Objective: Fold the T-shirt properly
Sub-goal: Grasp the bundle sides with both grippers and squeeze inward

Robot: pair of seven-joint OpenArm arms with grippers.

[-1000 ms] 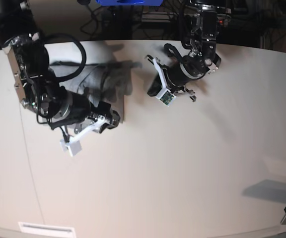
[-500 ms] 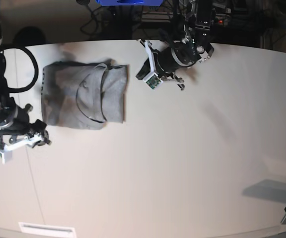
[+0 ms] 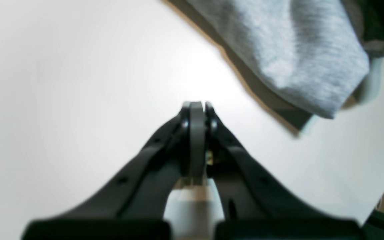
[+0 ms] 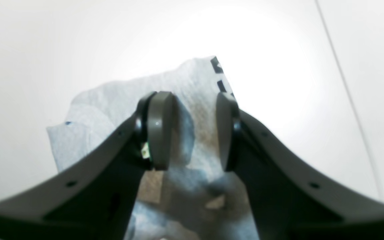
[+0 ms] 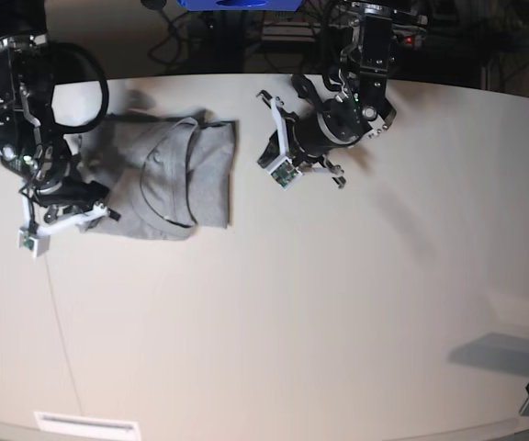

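Two arms: both hang over the far half of a pale worktop [image 5: 320, 303], one at each side of a grey garment.
T-shirt [image 5: 168, 179]: light heather-grey, folded into a rough rectangle, lying flat near the far left corner of the worktop, its neckline curve showing on top.
Lettering: a few black block marks show along one edge of the cloth in the right wrist view; they cannot be read.
Left gripper [image 5: 274, 152]: just off the T-shirt's right edge, toward the middle of the far edge; jaws pressed together with nothing between them, over bare worktop.
Left wrist view: a folded corner of the T-shirt [image 3: 288, 56] lies beyond the closed tips, apart from them.
Right gripper [image 5: 73, 204]: at the T-shirt's left, near corner; jaws partly apart.
Right wrist view: the two pads [image 4: 160, 128] stand either side of a crumpled patch of the T-shirt [image 4: 198, 86]; whether they touch the cloth cannot be told.
Floor seam: a thin dark line [image 5: 58, 322] runs across the worktop's left part toward the near edge.
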